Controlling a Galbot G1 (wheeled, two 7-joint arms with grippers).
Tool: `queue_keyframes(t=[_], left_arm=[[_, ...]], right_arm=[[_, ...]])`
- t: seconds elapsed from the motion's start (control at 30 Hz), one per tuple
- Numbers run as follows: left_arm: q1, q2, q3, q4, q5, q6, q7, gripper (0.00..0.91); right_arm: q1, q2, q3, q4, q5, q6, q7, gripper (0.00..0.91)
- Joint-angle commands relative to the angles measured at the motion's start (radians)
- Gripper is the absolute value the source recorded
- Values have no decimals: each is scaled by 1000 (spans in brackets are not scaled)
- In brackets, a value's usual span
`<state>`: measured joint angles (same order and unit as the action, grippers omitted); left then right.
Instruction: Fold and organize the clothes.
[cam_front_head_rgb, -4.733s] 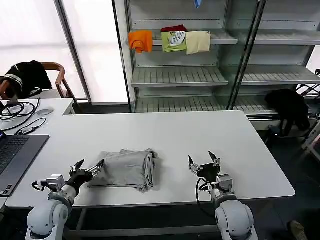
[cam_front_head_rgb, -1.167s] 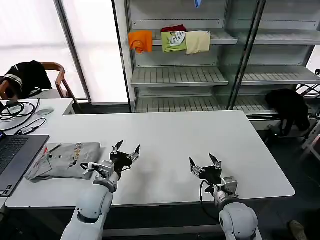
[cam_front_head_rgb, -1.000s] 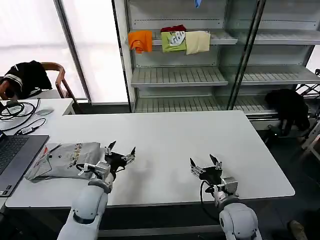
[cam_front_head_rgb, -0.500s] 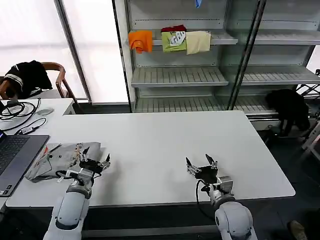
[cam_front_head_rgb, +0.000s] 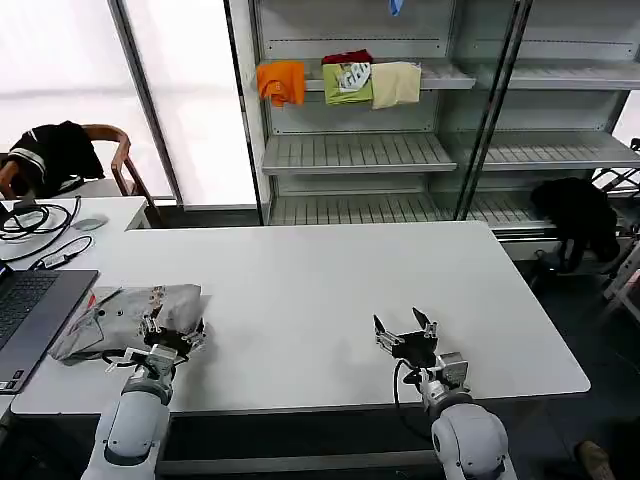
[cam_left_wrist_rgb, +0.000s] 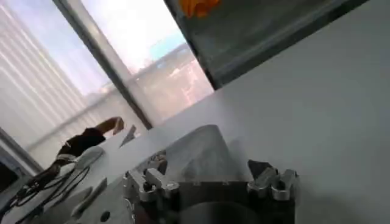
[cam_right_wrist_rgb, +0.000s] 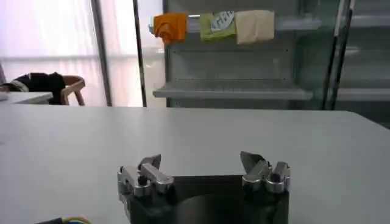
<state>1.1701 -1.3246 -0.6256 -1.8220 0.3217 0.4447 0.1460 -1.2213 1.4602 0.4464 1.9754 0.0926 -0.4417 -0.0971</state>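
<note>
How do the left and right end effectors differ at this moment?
The left end effector sits at the edge of the folded grey shirt by the laptop; the right end effector is over bare white table, away from any cloth. Both are open, low near the table's front edge, and hold nothing.

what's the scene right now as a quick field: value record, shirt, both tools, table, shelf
shirt: folded light grey shirt with a small multicoloured print, lying at the left end of the table beside a laptop
left tool: left tool open, at the shirt's near right corner, gripping nothing
right tool: right tool open, over bare table near the front edge, right of centre
table: white table
shelf: orange, green and cream folded garments on an upper shelf behind the table
</note>
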Motion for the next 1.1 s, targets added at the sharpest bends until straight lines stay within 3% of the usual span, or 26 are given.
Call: queue_keyframes(t=[0.03, 0.7, 0.9, 1.1], left_arm=[[8, -1, -15, 2, 20, 16, 14, 10], [6, -8, -19, -4, -15, 24, 57, 0], [6, -7, -17, -49, -197, 45, 61, 0], [-30, -2, 47, -157, -460, 132, 35, 0]], right_arm=[[3, 1, -1, 1, 1, 0, 0, 907], [-7, -10, 6, 10, 6, 2, 6, 907], [-12, -14, 6, 12, 6, 3, 7, 907], [-13, -13, 6, 14, 6, 3, 13, 907]])
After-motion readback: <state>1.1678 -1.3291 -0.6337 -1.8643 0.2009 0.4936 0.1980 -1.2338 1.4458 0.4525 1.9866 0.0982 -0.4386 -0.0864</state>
